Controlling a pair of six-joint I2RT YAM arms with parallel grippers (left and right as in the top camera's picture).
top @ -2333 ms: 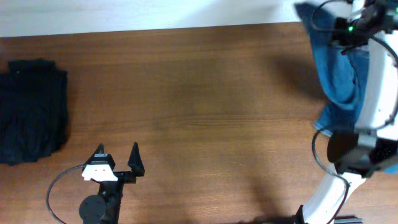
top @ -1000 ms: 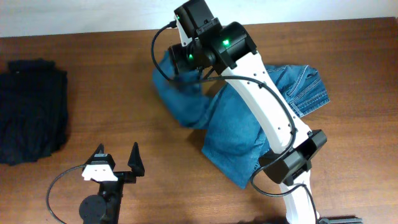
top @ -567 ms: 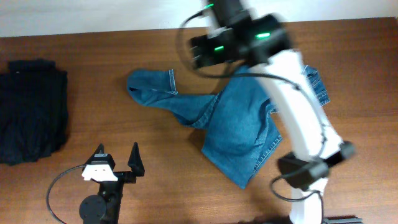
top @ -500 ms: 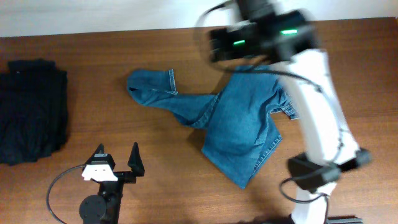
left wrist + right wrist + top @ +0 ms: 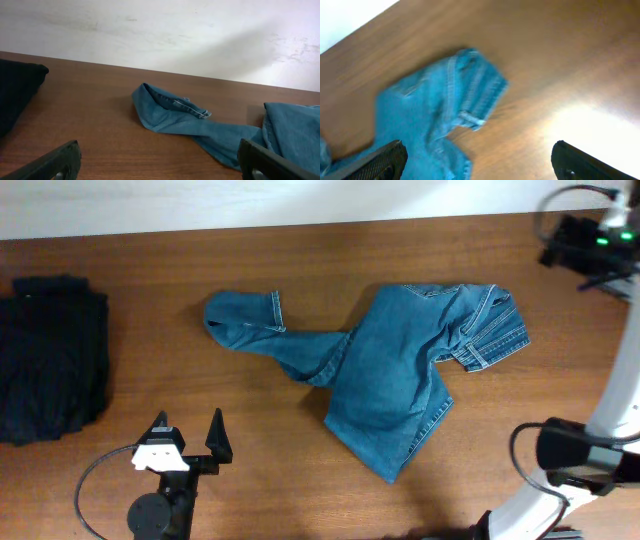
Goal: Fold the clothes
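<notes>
Black and two-fingered, the left gripper (image 5: 189, 422) sits at the near left, spread wide with nothing between its fingers, well apart from any cloth. Next out, mid-table, are the jeans (image 5: 390, 390): medium-blue denim, lying loose and rumpled on the wood table (image 5: 300, 265). Their nearest corner (image 5: 392, 468) points toward the near edge. The broad body runs up to the waistband (image 5: 490, 330), which is bunched at the far right. One narrow leg trails left and ends in a curled cuff (image 5: 240, 320). Handling, by judgement: soft and limp with no stiffness of its own, yet weighty for cloth, so likely to drape and drag rather than slide. The stitched seams and waistband should give the firmest bite. Likely holds are the cuff for the left side and the waistband edge for the right; a pinch in mid-panel would probably only tent one layer. Bare wood lies all round the denim, widest toward the near middle. The black folded pile (image 5: 50, 355) occupies the left edge, well apart from the cuff. Farthest is the right gripper (image 5: 477, 150), raised off the far right beyond the waistband, its fingers also wide and holding nothing. A pale wall (image 5: 150, 30) stands behind.
</notes>
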